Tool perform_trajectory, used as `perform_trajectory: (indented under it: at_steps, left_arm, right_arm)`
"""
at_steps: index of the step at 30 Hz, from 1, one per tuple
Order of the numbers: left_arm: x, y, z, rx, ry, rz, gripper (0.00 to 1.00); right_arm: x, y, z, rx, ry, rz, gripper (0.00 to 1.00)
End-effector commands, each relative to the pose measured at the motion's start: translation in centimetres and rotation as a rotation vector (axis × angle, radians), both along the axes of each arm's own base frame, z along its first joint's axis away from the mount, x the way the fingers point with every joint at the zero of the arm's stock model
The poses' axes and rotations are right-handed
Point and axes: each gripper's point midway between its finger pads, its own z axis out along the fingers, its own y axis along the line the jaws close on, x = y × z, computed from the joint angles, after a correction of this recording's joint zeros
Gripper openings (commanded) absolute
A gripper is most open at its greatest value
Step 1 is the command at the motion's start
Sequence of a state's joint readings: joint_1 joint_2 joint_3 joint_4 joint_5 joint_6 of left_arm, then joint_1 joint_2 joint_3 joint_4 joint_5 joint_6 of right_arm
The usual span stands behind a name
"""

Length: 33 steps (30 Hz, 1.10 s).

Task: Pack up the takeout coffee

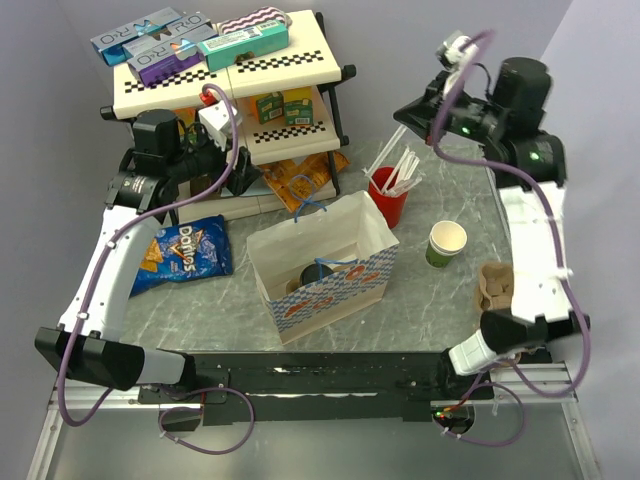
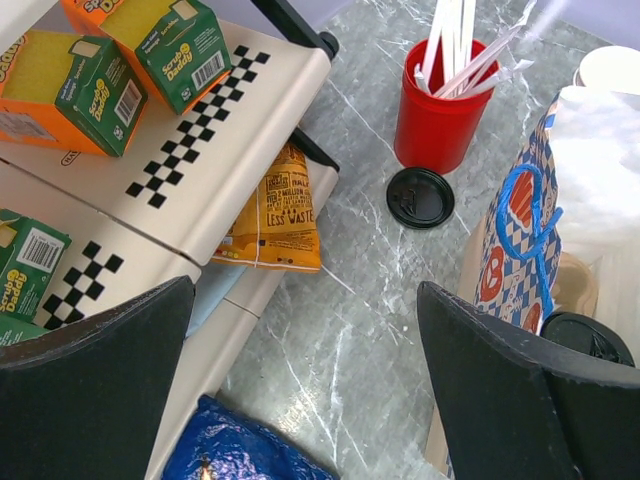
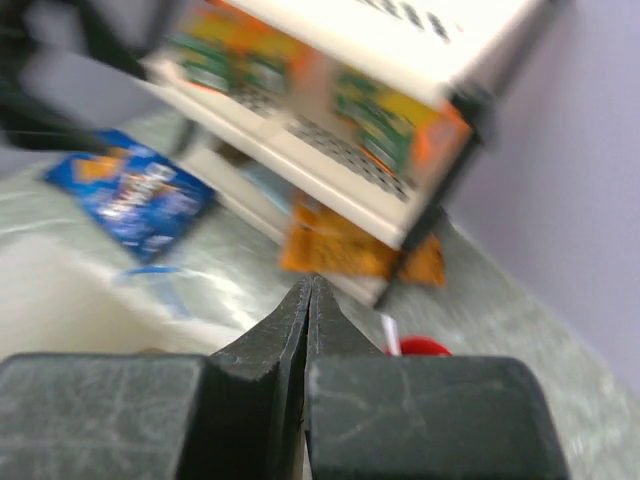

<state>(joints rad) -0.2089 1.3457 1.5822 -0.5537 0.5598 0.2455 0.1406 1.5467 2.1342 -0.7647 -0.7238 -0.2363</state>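
Observation:
A round black lid (image 1: 318,272) shows inside the open white paper bag (image 1: 345,235) in the middle of the table. It is the lidded takeout coffee, its cup body mostly hidden. The left wrist view shows the same lid (image 2: 588,338) in the bag (image 2: 520,230). A second black lid (image 2: 420,197) lies loose on the table beside the red cup (image 2: 432,110). My left gripper (image 1: 238,172) (image 2: 305,400) is open and empty over bare table between the shelf and the bag. My right gripper (image 1: 405,112) (image 3: 312,285) is shut on a white straw, held high behind the red cup (image 1: 388,197).
An open green cup without a lid (image 1: 446,243) stands right of the bag, with a brown cup carrier (image 1: 495,283) beyond it. A blue Doritos bag (image 1: 185,250) lies at the left. A three-tier shelf (image 1: 230,75) with boxes stands at the back, an orange snack bag (image 2: 275,215) on its bottom tier.

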Motion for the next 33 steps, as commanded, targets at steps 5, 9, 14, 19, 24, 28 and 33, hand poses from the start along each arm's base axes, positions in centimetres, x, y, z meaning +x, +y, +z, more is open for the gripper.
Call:
perform_trajectory:
  at_steps: [5,9,14,19,24,28,33]
  left_arm:
    - [-0.9,0.0,2.1,-0.026,-0.075,-0.01,1.0]
    - [-1.1,0.1,1.9,-0.024,-0.069,-0.013,0.99]
    - [-1.4,0.2,1.8,-0.021,-0.076,-0.008,0.99]
    - [-1.8,0.2,1.5,-0.025,-0.073,-0.01,0.99]
    - [-1.9,0.2,1.5,-0.029,-0.069,-0.013,1.0]
    - [-1.9,0.1,1.3,-0.031,-0.066,-0.018,0.99]
    - [-1.7,-0.3,1.2,-0.04,-0.057,-0.032,1.0]
  right_arm:
    - [-10.1,4.0,3.0,0.067,-0.032,0.379,0.0]
    - [-11.6,5.2,-0.9,-0.017,0.05,0.463,0.0]
    - [-12.4,5.7,-4.2,-0.091,0.081,0.488,0.0]
    - [-12.1,6.3,-6.4,-0.149,0.077,0.49,0.0]
    - [-11.5,6.7,-6.9,-0.165,0.068,0.46,0.07]
    - [-11.8,6.8,-7.1,-0.164,0.082,0.478,0.18]
    - [-12.5,7.0,-7.4,-0.186,0.067,0.507,0.54]
